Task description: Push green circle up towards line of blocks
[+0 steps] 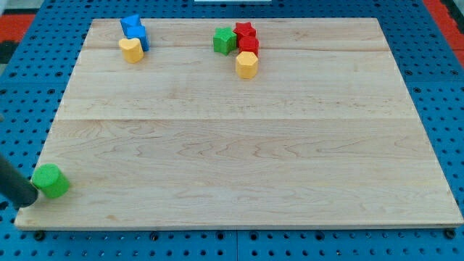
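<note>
The green circle point(51, 180) lies at the board's bottom left corner, close to the left edge. My tip point(30, 199) is at the circle's lower left, touching or almost touching it. The rod runs in from the view's left edge. A line of blocks stands near the view's top: a red star point(245, 31), a red block point(249, 45) below it, and a yellow hexagon point(246, 64) below that. A green star-like block point(225, 40) sits just left of the red ones.
At the top left, two blue blocks point(134, 29) sit together with a yellow heart-like block point(131, 50) just below them. The wooden board point(239, 145) rests on a blue pegboard table point(442, 87).
</note>
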Available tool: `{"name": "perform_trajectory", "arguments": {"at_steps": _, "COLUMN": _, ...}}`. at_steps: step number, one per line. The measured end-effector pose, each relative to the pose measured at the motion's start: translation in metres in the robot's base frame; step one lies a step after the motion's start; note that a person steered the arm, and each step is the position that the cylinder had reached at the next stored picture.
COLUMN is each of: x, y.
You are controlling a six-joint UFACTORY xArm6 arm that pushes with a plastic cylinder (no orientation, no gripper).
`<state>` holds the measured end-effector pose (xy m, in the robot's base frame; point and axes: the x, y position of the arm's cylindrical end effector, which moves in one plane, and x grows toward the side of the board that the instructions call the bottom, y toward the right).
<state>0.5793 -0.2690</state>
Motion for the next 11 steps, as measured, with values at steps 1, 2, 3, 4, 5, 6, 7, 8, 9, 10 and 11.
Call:
{"name": "perform_trajectory", "arguments": {"at_steps": 1, "x": -0.007, "y": 0.018}}
{"name": "perform_trajectory", "arguments": {"at_steps": 2, "x": -0.047, "y": 0.025}}
{"name": "perform_trajectory", "arguments": {"at_steps": 3, "x": -0.039, "y": 0.050}}
{"name": "perform_trajectory", "arguments": {"at_steps": 4, "x": -0.039, "y": 0.050}}
{"name": "perform_trajectory", "arguments": {"at_steps": 5, "x": -0.080, "y": 0.071}}
{"name": "perform_trajectory", "arguments": {"at_steps": 6, "x": -0.108, "y": 0.098}}
{"name": "perform_trajectory", "arguments": {"at_steps": 7, "x": -0.136, "y": 0.076}}
{"name": "perform_trajectory", "arguments": {"at_steps": 8, "x": -0.105, "y": 0.074}}
{"name": "perform_trajectory", "arguments": {"at_steps": 9, "x": -0.101, "y": 0.026}}
{"name": "perform_trajectory", "arguments": {"at_steps": 10, "x": -0.126, "y": 0.060}}
{"name": "perform_trajectory", "arguments": {"at_steps": 11, "x": -0.169, "y": 0.061}}
